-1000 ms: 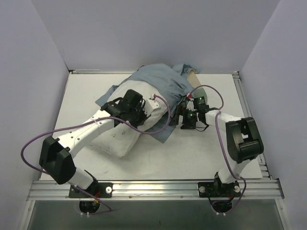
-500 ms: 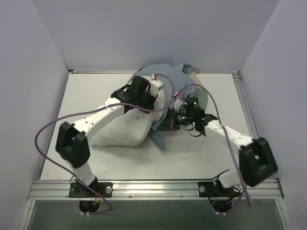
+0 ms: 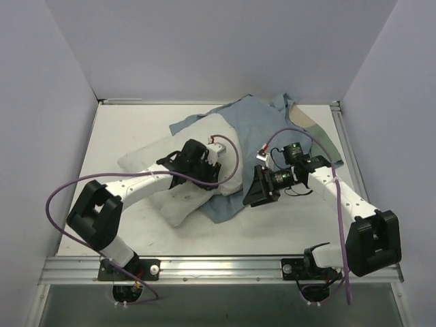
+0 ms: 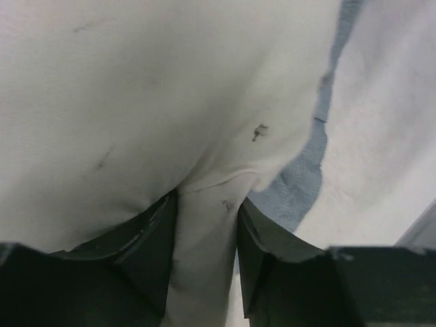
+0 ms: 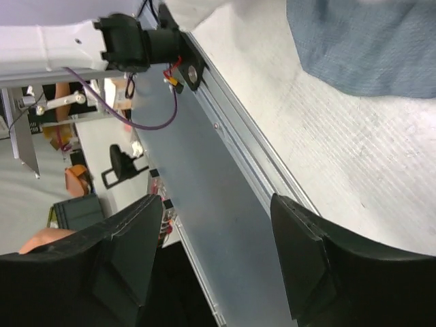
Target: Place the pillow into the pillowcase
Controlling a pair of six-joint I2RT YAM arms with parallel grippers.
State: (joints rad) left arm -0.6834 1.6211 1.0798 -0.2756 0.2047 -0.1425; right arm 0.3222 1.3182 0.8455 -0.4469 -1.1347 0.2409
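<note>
The white pillow lies at the left-middle of the table, its right end on top of the blue-grey pillowcase. The pillowcase spreads from the back right towards the middle, with a tan and green panel at its right side. My left gripper is shut on a pinched fold of the pillow; its own view shows a strip of pillowcase just beyond. My right gripper is open and empty beside the pillowcase's near corner, facing the table's near edge.
The metal rail runs along the table's near edge, with both arm bases bolted to it. Purple cables loop beside each arm. White walls enclose the table at the left, back and right.
The left arm has drawn back towards the near side with the pillow. The pillowcase has spread out to the right. The right gripper has stayed close to the cloth and faces the near edge.
</note>
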